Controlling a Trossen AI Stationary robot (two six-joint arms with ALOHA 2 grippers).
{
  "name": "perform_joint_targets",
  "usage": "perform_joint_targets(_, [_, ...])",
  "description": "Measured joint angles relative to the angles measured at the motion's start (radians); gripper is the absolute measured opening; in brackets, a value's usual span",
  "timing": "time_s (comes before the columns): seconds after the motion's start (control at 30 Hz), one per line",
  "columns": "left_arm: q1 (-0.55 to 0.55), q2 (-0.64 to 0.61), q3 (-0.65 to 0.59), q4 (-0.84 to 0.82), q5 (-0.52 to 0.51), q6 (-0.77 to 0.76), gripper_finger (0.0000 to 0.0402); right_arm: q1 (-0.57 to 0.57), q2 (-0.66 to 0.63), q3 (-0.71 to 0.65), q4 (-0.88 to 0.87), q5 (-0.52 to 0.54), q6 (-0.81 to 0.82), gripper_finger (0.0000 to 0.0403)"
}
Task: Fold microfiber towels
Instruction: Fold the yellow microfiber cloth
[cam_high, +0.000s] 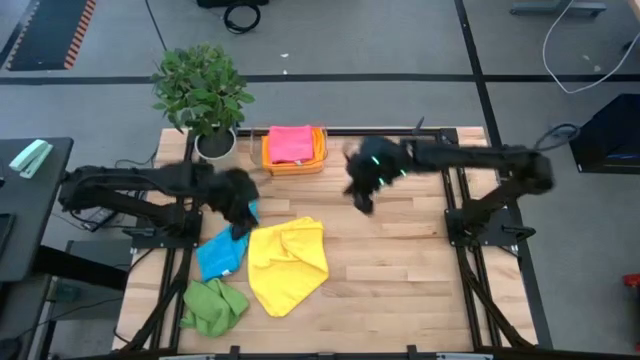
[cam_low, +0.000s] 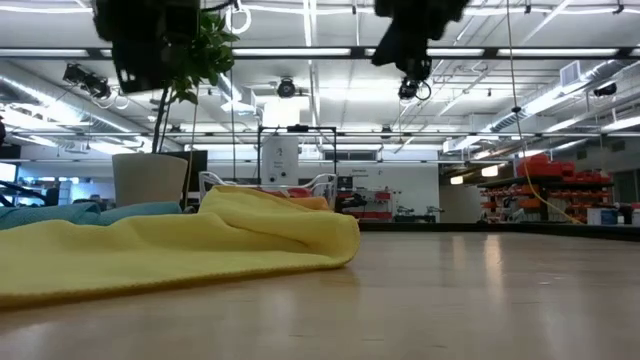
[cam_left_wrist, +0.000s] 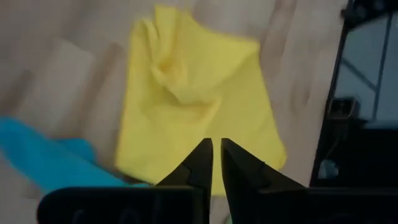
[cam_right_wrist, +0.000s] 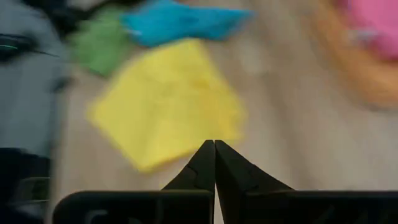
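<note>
A yellow microfiber towel (cam_high: 287, 262) lies on the wooden table, rumpled and doubled over along its far side (cam_low: 290, 225). A blue towel (cam_high: 220, 255) lies crumpled at its left, and a green one (cam_high: 213, 305) is bunched near the front left. A pink towel (cam_high: 291, 142) rests in an orange basket (cam_high: 296, 165) at the far edge. My left gripper (cam_left_wrist: 216, 155) hangs above the blue towel's far end (cam_high: 240, 215), its fingers a narrow gap apart, with nothing between them. My right gripper (cam_right_wrist: 214, 149) is shut and empty, raised above the table (cam_high: 360, 198) to the right of the pink towel.
A potted plant (cam_high: 205, 95) stands at the far left corner, close behind my left arm. Bare wood (cam_high: 400, 280) stretches right of the yellow towel to the right arm's frame (cam_high: 470, 230).
</note>
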Motion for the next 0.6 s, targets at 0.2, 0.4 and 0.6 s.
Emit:
perform_joint_targets(0.2, [-0.098, 0.07, -0.21, 0.458, -0.015, 0.045, 0.0081, 0.083, -0.163, -0.481, 0.655, 0.016, 0.197, 0.001])
perform_joint_targets(0.4, [-0.095, 0.214, -0.246, 0.561, -0.085, 0.055, 0.0143, 0.15, 0.018, -0.569, 0.83, 0.025, 0.217, 0.0022])
perform_joint_targets(0.6, [-0.095, 0.294, -0.247, 0.569, -0.092, 0.149, 0.0201, 0.159, 0.225, -0.466, 0.826, 0.062, 0.115, 0.0107])
